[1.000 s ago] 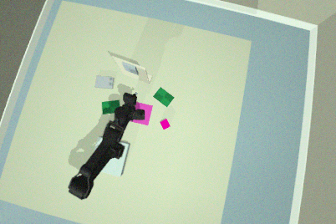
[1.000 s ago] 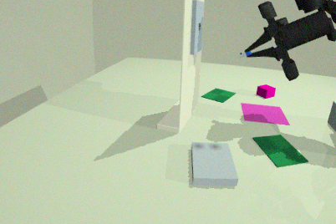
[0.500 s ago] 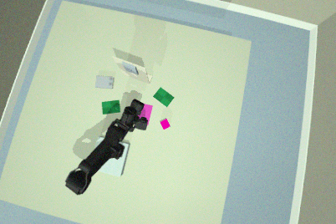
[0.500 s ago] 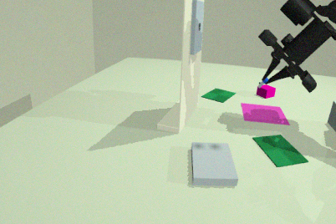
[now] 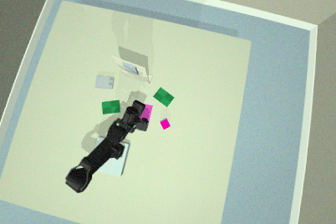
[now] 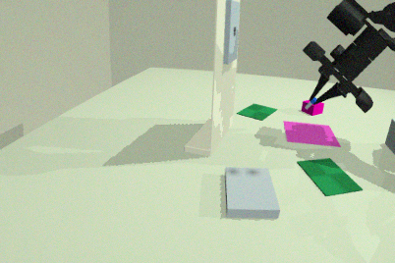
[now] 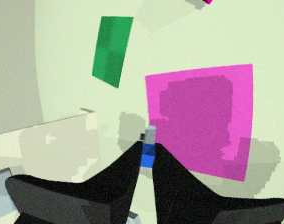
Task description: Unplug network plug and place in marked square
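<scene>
My gripper point(image 6: 314, 101) point(image 7: 147, 147) is shut on the plug, with the fingers slanting down. The plug point(image 6: 310, 105) point(image 7: 150, 134) is small, with a grey front end and a blue part between the fingertips. It is out of the socket and held above the table. The marked square point(image 5: 147, 110) point(image 6: 319, 134) point(image 7: 244, 95) is magenta and flat on the table. In the wrist view the plug's tip overlaps its left edge. The upright panel point(image 5: 143, 73) point(image 6: 219, 104) point(image 7: 58, 145) carries a blue-grey plate with an empty dark socket point(image 6: 235, 31). The tab cannot be made out.
One green patch point(image 5: 164, 97) point(image 6: 257, 112) point(image 7: 112, 52) and another green patch point(image 5: 110, 107) point(image 6: 329, 178) lie on either side of the square. A magenta block point(image 5: 165, 124) point(image 6: 318, 109) stands beyond it. A grey box point(image 5: 104, 82) point(image 6: 252, 191) lies near the panel. A pale slab point(image 5: 120, 165) is under the arm.
</scene>
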Motion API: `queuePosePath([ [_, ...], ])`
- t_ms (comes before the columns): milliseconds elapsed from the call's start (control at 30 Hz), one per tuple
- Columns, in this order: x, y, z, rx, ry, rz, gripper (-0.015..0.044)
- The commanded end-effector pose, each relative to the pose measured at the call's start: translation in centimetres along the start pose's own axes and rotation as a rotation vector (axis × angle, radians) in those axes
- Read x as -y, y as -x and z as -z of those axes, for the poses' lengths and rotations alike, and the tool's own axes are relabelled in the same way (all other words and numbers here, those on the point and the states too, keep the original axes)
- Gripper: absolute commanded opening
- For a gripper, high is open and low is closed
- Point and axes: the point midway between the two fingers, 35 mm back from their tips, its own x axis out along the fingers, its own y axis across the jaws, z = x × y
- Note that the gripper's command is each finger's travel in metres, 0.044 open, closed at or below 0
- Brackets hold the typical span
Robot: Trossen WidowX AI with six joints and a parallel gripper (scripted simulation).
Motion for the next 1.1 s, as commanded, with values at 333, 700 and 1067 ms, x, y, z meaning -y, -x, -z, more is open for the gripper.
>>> queuePosePath([
  [333, 1.1, -1.5, -0.1, 0.004, 0.0, 0.011, 0.0],
  [700, 1.8, -2.5, -0.1, 0.004, 0.0, 0.011, 0.0],
  [1067, 2.7, -3.4, -0.1, 0.004, 0.0, 0.012, 0.0],
])
